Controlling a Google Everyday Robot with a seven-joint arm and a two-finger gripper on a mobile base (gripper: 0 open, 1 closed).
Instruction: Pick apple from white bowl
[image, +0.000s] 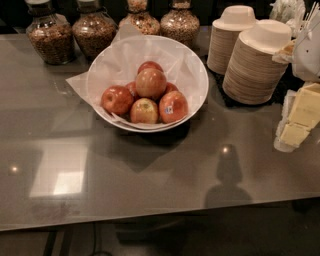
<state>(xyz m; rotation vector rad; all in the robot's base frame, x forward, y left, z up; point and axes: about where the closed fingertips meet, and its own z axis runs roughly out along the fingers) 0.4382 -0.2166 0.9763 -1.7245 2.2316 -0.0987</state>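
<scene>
Right, looking down on a broad glossy counter (150, 170). Spotting the white bowl (197, 75) toward the back, paper-lined, with two stacks of paper bowls (255, 65) to its right and four glass jars (50, 37) behind. Finding the apple (150, 82) at the top of the pile inside, resting on the others, above a stickered apple (173, 106) at front right. Seeing the right gripper at the right edge of the shot, but cannot tell its state.
</scene>
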